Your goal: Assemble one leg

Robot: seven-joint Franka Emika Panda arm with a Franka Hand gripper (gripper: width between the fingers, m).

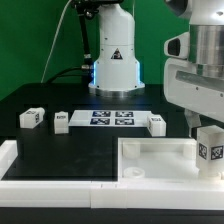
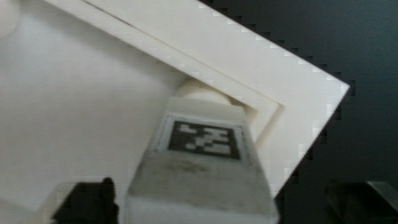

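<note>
gripper [image 1: 207, 134] is opening around the leg [image 1: 211, 151], upright, tag facing out, at the exterior view's right. Leg's lower end sits at the corner of the white panel [image 1: 152, 166]. Can't tell if it's seated or just touching.

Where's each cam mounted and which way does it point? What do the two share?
Exterior view: off the arm, across the table from the robot base, facing it, angled slightly down. It shows the base, plus the claw at the exterior view's right.
Wrist view: on the wrist, looking down along the claw onto a panel corner. Of the robot, only its dark fingers show.
Shared: the leg in the claw, and the panel.
</note>
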